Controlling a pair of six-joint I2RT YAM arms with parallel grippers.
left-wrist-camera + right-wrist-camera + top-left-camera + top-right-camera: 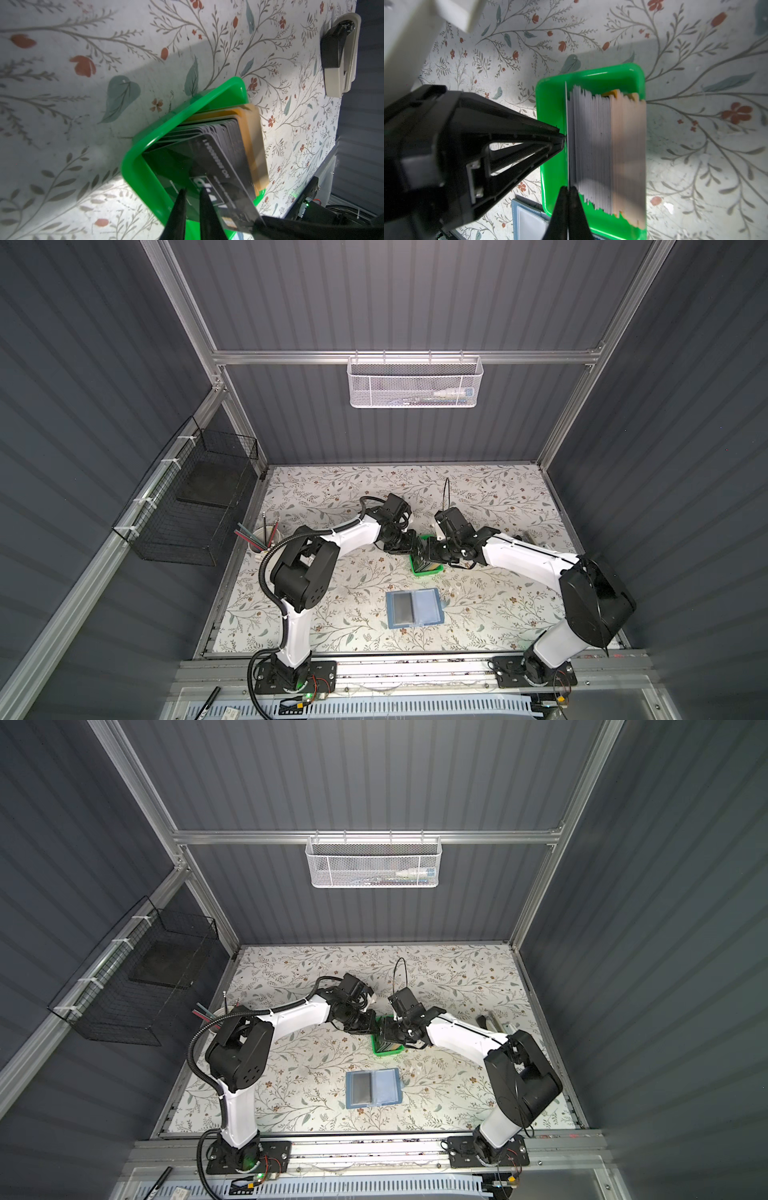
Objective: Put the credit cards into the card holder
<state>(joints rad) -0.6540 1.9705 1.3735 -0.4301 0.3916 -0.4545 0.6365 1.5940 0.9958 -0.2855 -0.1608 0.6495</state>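
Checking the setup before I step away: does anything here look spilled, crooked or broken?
Nothing spilled or broken. The credit cards stand on edge in the green tray with ragged, uneven ends, and one dark card leans away from the stack, pinched by the right gripper. The card holder lies open and flat.

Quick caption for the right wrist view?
Right gripper pinches the outermost card of the upright stack in the green tray; left gripper points at its face.

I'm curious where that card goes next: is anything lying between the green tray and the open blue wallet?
Nothing visible. The right gripper pinches one card at the green tray, and only bare table lies between the green tray and the card holder, which lies open.
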